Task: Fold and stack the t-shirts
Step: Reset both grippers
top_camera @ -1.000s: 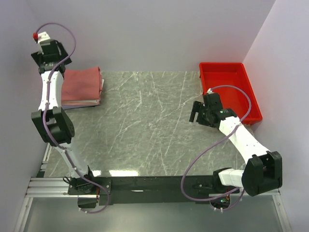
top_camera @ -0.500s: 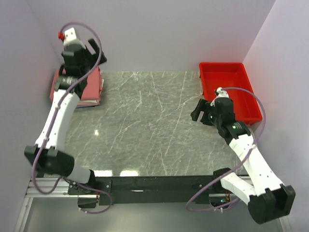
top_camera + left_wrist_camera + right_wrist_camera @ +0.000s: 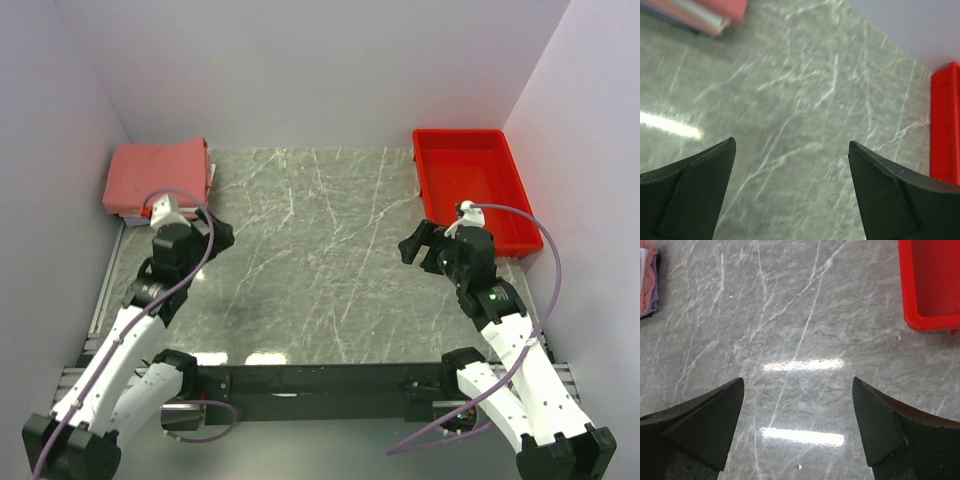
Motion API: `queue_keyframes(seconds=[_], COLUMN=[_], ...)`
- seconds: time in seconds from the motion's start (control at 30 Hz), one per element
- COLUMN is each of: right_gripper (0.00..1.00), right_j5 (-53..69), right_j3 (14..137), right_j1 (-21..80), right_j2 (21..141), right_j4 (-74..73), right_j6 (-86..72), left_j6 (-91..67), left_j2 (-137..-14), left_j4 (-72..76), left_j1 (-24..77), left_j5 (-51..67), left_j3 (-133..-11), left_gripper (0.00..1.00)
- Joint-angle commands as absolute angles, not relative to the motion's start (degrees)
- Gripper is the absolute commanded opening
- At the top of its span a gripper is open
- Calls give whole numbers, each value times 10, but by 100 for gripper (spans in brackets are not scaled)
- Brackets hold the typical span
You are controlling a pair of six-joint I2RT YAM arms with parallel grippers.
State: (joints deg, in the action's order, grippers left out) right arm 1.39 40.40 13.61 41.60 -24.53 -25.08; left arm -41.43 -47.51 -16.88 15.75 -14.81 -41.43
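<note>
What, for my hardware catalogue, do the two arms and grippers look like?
The left arm and right arm: white links, black joints, a looping purple cable each. The left gripper and right gripper: black wedge-shaped fingers. A red spot on the left wrist.

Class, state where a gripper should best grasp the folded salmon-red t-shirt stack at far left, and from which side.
Probably pinch the folded salmon-red t-shirt stack at its right edge, approaching across the marble table: walls crowd its left and far sides.
</note>
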Motion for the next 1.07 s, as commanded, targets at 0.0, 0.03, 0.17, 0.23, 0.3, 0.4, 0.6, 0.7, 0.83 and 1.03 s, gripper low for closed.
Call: queue_keyframes(seconds=[0.0,0.03,0.17,0.23,0.3,0.4,0.6,0.7,0.83,1.03], right_gripper=[95,95,95,95,96,100,100,100,100,100], right_j5=[4,5,4,3,4,6,36,35,12,11], right_j3=[389,383,366,358,350,338,339,349,336,325], right_j1=[133,133,134,134,133,133,133,134,134,134], right_j2=[404,403,397,398,398,403,417,419,403,379], right_j4=[-204,-201,-189,-188,-176,-158,-123,-127,-113,-91], right_j6=[-265,-265,-274,-281,-281,-292,-307,-308,-305,-302], left_j6=[-463,-467,-489,-490,-489,-486,-483,-491,-487,-494], left_j2=[-422,-412,-359,-345,-330,-322,-324,-328,-330,-323], left_j4=[-145,-154,-169,-163,-157,-149,-146,-161,-151,-157], left_j1=[159,159,163,163,163,163,163,163,164,163], left_j5=[-150,-156,-160,-160,-163,-163,-167,-179,-189,-195], left_j3=[-359,-349,-304,-295,-287,-283,-275,-283,-278,-276], left_gripper=[99,99,99,100,100,99,99,99,99,99])
